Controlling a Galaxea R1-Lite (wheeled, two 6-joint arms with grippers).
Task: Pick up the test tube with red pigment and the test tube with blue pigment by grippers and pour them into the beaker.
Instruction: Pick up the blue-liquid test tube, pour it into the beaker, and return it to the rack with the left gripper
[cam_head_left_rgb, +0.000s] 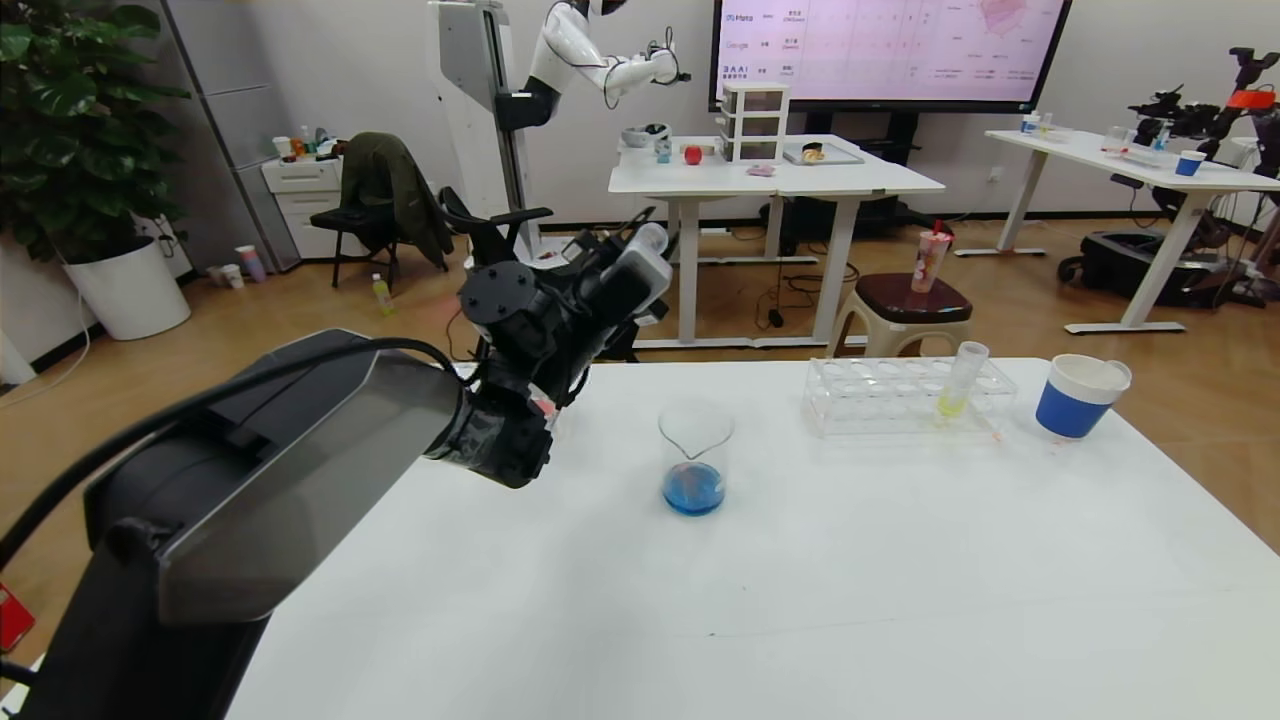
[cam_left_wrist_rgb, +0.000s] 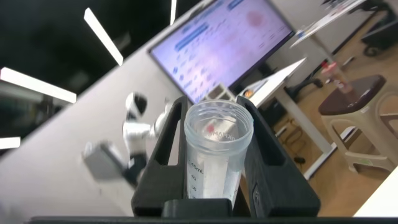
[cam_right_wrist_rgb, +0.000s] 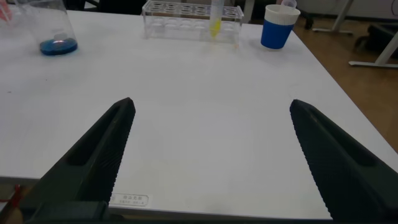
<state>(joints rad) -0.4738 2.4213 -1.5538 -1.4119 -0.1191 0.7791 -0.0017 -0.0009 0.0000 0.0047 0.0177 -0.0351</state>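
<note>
Clear plastic with nothing inside: an empty test tube, squeezed tight between the two black fingers of the left gripper. Held up in the air to the left of the beaker and a bit behind it, well above the desk. Standing across the fingers, wide rim up and tilted back toward the wrist camera. Not tipped to pour now, by the look of it.

Just blue water at the bottom of the beaker, no red mixed in, spout facing the robot. So, most likely, blue part done and red part left to do.

Next, probably: carry the empty tube away from the beaker, set it down and let go. Left arm by far the nearer one for that, and already holding the tube.

Off to the right of the beaker and a little behind it: a clear rack with one yellow tube standing in it, then a blue-banded cup further right.

Right gripper spread wide open, holding nothing, low over the near side of the desk, well away from the beaker, pointing toward the rack.
</note>
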